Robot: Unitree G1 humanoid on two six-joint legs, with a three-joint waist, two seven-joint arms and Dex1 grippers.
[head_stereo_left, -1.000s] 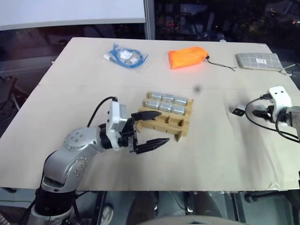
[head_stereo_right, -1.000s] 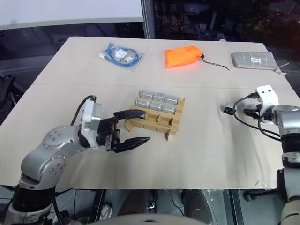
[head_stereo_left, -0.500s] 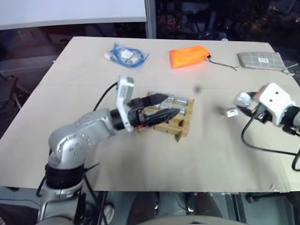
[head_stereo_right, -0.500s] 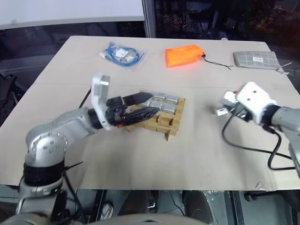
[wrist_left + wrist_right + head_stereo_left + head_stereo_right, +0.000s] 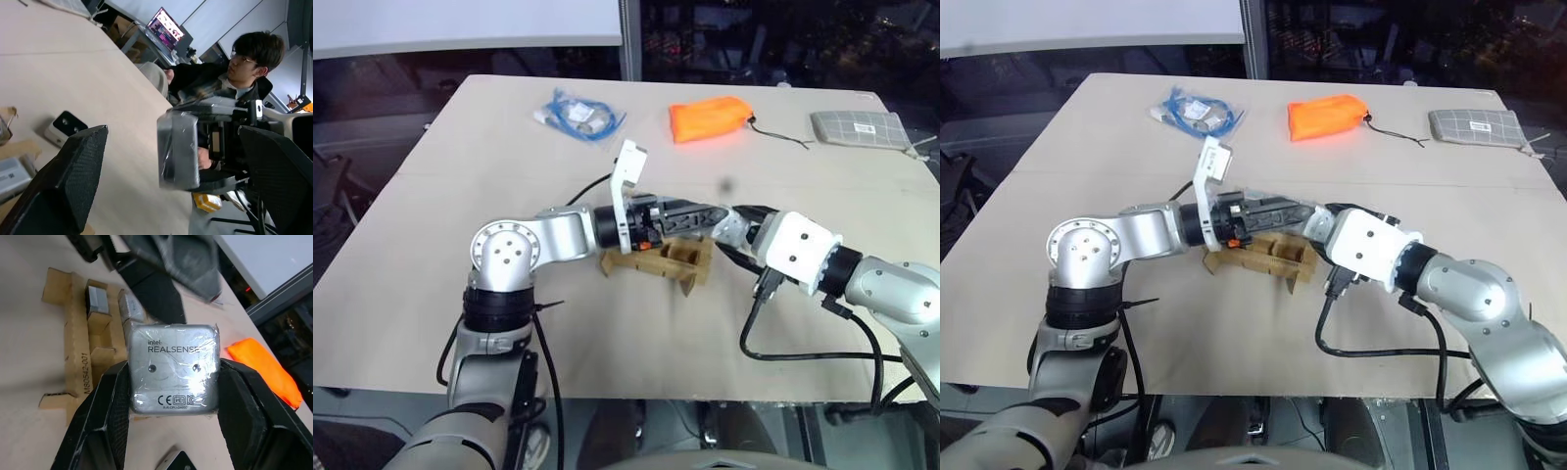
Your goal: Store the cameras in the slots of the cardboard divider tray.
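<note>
A: Progress check, taking the tan cardboard divider tray [image 5: 658, 257] as landmark. What was stored?

B: Several slots of the tray already held small silver-grey boxy cameras; two [image 5: 100, 299] showed in the right wrist view. The row nearest the robot looked empty except for one camera at its left end, so the job seemed roughly two-thirds done. Exact count could not be read, as both arms crossed above the tray.

A: And the next piece?

B: A plastic-wrapped silver-grey camera [image 5: 172, 368] was clamped between the two black fingers of the right gripper [image 5: 173, 382], held above the tray's right end. Another small camera [image 5: 63, 126] lay loose on the table beyond the tray, by my judgement yet to be stored.

A: Left claw?

B: The left gripper [image 5: 166, 161] stood wide apart, holding nothing, fingers either side of the wrapped camera without touching it. It looked like a handover.
</note>
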